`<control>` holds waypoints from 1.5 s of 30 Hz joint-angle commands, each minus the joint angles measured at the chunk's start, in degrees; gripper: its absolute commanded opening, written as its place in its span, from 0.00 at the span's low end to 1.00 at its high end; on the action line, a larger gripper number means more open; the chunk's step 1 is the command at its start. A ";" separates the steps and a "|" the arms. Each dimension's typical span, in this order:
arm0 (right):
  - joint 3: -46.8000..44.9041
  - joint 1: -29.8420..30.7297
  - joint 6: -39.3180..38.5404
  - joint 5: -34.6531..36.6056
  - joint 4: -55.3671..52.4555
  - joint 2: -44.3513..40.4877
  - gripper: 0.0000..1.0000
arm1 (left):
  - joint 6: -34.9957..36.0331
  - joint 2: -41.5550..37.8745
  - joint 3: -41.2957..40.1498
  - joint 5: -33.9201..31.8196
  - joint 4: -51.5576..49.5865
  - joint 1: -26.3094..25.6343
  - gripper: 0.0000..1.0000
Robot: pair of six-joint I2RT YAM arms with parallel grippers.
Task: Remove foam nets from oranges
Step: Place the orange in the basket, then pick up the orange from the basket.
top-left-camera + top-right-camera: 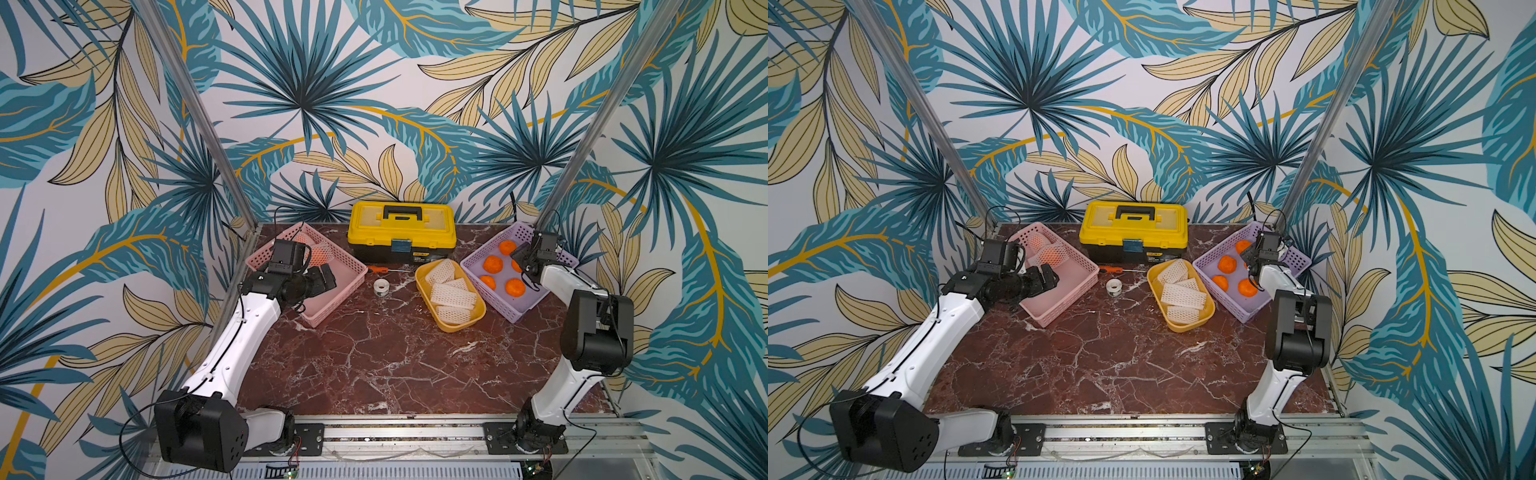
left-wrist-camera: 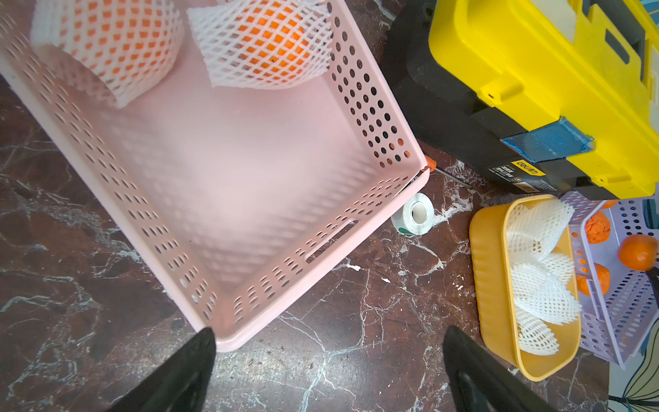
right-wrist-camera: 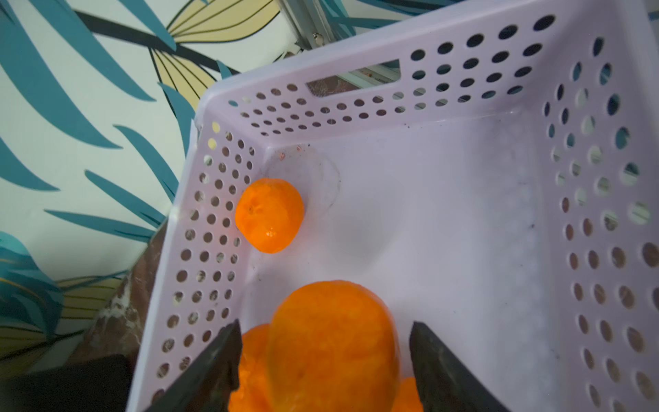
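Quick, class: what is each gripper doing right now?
Left gripper: open, empty.
Right gripper: open, an orange between its jaws, gaps both sides.

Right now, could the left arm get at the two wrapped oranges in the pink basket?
Probably yes. The left gripper hangs open over the pink basket, whose top is open. The netted oranges lie at its far end, with only bare basket floor between them and the gripper.

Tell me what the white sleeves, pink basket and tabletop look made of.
Sleeves: soft white foam mesh, matte; diamond holes, floppy edges.
Pink basket: likely moulded plastic, slight sheen; round punched holes, smooth rim.
Tabletop: dark red marble look, white veins; real stone or printed laminate, cannot tell.
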 commanded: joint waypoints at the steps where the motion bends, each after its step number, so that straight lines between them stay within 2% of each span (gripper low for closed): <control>1: 2.26 -0.55 -3.01 1.20 -3.90 1.34 0.89 | 0.26 -1.11 -0.36 -0.33 0.47 0.65 1.00; 3: 2.28 -0.64 -3.52 1.10 -4.11 0.47 0.93 | 0.26 -1.10 -0.41 -0.42 0.54 0.74 1.00; 7: -1.42 -0.66 -0.97 -2.09 -2.84 -5.40 0.93 | 0.26 -1.35 -0.40 -0.85 0.54 0.83 1.00; 13: -17.80 1.01 5.67 -10.78 11.06 -23.44 0.92 | 0.08 -1.37 -0.58 -2.47 0.54 1.00 1.00; 16: -25.14 5.72 5.37 -12.94 18.84 -31.47 0.91 | -0.09 -0.83 -0.55 -3.04 0.54 1.18 0.99; 19: -28.99 15.98 0.56 -13.71 23.56 -36.25 0.90 | -0.68 -1.17 -0.50 -4.09 0.71 1.18 1.00; 24: -29.70 37.66 -12.22 -17.32 25.63 -34.85 0.89 | -2.86 -0.71 1.78 -5.30 0.71 1.18 1.00; 28: -29.61 53.21 -25.01 -11.22 23.40 -29.47 0.88 | -4.00 1.99 5.39 -7.31 0.70 1.27 1.00; 31: -29.47 59.75 -30.04 -6.89 23.15 -24.72 0.88 | -3.10 7.59 10.79 -8.88 -0.12 1.35 1.00; 41: -28.95 61.54 -29.88 -7.38 24.10 -20.36 0.87 | 1.50 34.77 33.97 -8.31 -1.09 3.93 0.99; 45: -28.53 61.58 -28.84 -7.95 23.57 -20.05 0.87 | 1.57 44.32 45.40 -12.02 -6.49 4.43 0.99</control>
